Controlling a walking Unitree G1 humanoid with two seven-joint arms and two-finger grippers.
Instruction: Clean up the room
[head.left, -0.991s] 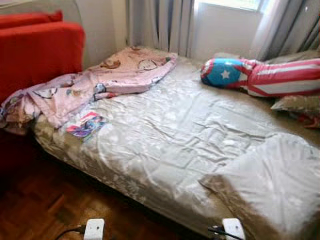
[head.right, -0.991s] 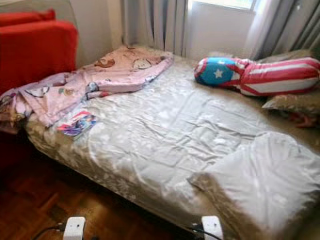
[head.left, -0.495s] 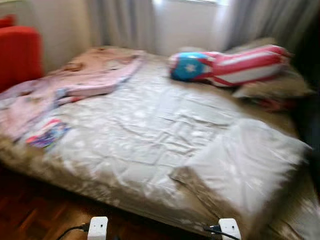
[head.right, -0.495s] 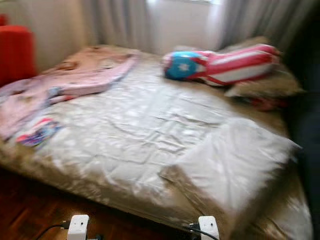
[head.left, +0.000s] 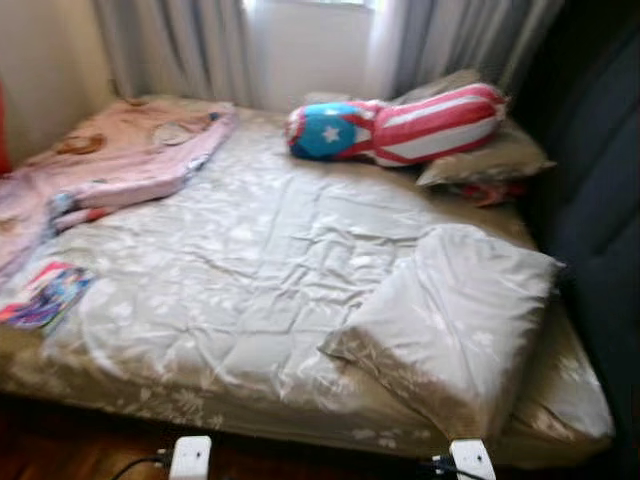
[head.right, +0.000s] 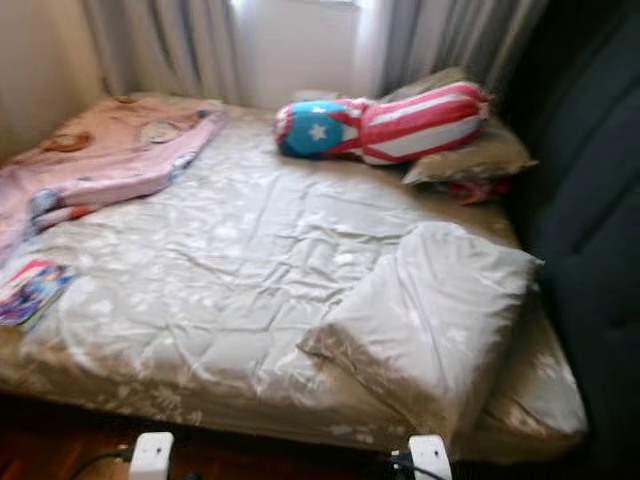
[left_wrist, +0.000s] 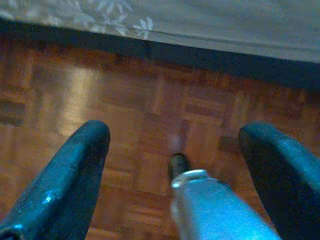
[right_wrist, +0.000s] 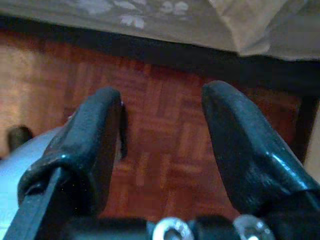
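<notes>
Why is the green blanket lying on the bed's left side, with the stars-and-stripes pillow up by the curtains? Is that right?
Nearly. The blanket is pink, not green, as the left eye view shows. It does lie on the left side of the bed, and the stars-and-stripes pillow is up by the curtains.

Silvery-beige bedspread (head.left: 280, 270) with a pale floral print along its edge, glossy in the light. Pink blanket (head.left: 110, 165) carries cartoon figures in brown and white. The long cushion (head.left: 400, 125) is red-and-white striped, with a blue end bearing a white star. A multicoloured booklet (head.left: 45, 295) shows pink, blue and purple. The folded pillow (head.left: 455, 320) matches the spread's grey-beige. Curtains (head.left: 175, 45) are grey; the parquet floor (left_wrist: 150, 110) is reddish-brown. Both grippers' fingers (right_wrist: 95, 135) are black.
</notes>
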